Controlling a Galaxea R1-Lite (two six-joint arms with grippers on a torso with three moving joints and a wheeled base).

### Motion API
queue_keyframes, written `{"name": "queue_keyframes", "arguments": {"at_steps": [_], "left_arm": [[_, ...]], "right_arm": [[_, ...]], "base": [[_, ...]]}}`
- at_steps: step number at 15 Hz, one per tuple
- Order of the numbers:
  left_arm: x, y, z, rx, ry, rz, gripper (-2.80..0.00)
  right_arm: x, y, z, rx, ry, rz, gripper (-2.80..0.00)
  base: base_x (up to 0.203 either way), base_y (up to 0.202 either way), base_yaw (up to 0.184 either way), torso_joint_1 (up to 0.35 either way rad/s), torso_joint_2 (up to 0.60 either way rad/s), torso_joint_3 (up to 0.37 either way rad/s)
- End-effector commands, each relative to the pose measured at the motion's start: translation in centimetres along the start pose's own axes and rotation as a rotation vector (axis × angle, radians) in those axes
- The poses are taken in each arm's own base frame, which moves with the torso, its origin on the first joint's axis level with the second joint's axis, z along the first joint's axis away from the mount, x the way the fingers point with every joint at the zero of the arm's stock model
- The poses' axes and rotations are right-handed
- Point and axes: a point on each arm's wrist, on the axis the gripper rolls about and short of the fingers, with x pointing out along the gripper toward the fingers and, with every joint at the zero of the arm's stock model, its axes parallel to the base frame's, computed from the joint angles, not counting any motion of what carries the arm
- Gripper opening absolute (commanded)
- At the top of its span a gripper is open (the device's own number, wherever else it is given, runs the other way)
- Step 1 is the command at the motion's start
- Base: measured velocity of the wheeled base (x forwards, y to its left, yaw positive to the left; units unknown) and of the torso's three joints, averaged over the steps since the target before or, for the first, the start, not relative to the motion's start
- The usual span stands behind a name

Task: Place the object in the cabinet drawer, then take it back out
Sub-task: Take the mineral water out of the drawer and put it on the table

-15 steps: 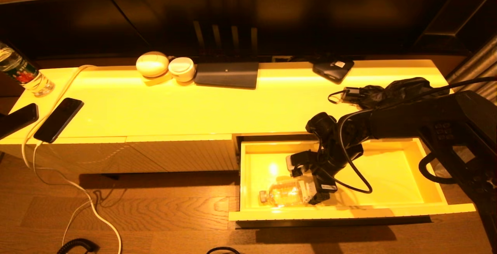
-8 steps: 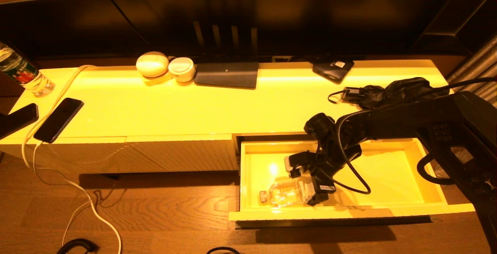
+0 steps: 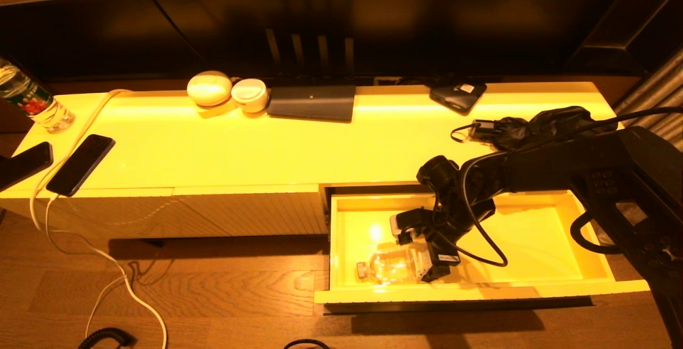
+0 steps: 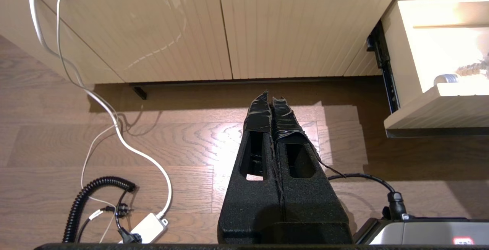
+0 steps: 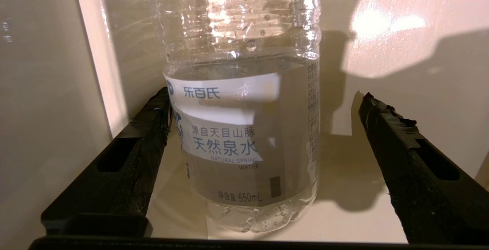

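I have the right gripper (image 3: 421, 250) down in the open cabinet drawer (image 3: 539, 242), jaws spread wide astride the water bottle (image 3: 392, 266) lying near the front wall, placed to regrip it; the left gripper (image 4: 272, 101) hangs parked, jaws clenched.

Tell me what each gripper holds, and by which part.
Nothing. The right gripper stands open around the water bottle lying in the cabinet drawer; the left gripper is shut, empty.
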Motion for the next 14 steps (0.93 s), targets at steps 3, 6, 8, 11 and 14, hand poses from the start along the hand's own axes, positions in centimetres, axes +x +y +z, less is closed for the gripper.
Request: {"name": "queue_keyframes", "arguments": {"at_steps": [3, 6, 8, 11, 14], "left_arm": [[0.01, 0.00, -0.04, 0.000, 0.001, 0.000, -2.80], [0.01, 0.00, -0.04, 0.000, 0.001, 0.000, -2.80], [0.01, 0.00, -0.04, 0.000, 0.001, 0.000, -2.80], [0.01, 0.00, -0.04, 0.000, 0.001, 0.000, -2.80], [0.01, 0.00, -0.04, 0.000, 0.001, 0.000, -2.80]], "right_arm": [[-0.08, -0.05, 0.18, -0.010, -0.003, -0.001, 0.00], [0.05, -0.02, 0.15, -0.009, -0.001, 0.003, 0.00], [0.46, 0.06, 0.04, -0.009, 0.002, 0.014, 0.00], [0.35, -0.03, 0.10, -0.010, 0.000, 0.009, 0.00], [0.08, -0.25, 0.25, -0.011, -0.005, -0.005, 0.00]], "base": [[0.000, 0.000, 0.000, 0.000, 0.00, 0.000], [0.000, 0.000, 0.000, 0.000, 0.00, 0.000], [0.000, 0.000, 0.000, 0.000, 0.00, 0.000], [0.000, 0.000, 0.000, 0.000, 0.00, 0.000], [0.000, 0.000, 0.000, 0.000, 0.00, 0.000]]}}
